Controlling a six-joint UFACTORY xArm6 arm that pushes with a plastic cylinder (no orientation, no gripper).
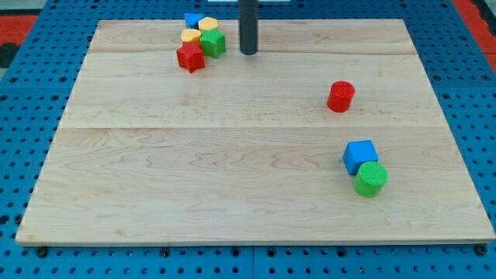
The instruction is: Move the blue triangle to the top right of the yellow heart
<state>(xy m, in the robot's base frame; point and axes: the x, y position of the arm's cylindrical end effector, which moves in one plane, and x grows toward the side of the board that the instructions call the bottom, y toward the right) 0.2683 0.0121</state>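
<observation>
Starting at the view's left, you have a tight cluster of five blocks near the top edge of the wooden worktop (155,194). The red block (190,57), star-like in outline, sits lowest and furthest left in that group. Just above it is a yellow block (191,36), whose shape is hard to make out because the others crowd it. The blue block (194,19) lies at the top of the cluster, mostly in view, so you can confirm from here that it is the triangle. Beside it on the right is a second yellow block (208,24), and below that a green block (213,43), which touches the red one. Which yellow piece is the heart cannot be told at this size.

Just to the right of the cluster stands your dark rod, and my tip (248,53) rests on the worktop close beside the green block, without clearly touching it. There is no end effector here that opens or closes, only the rod, so it grasps nothing.

Further right, well apart from everything, is a red cylinder (340,96). At the lower right, a blue cube (359,156) touches a green cylinder (370,179) just below it.
</observation>
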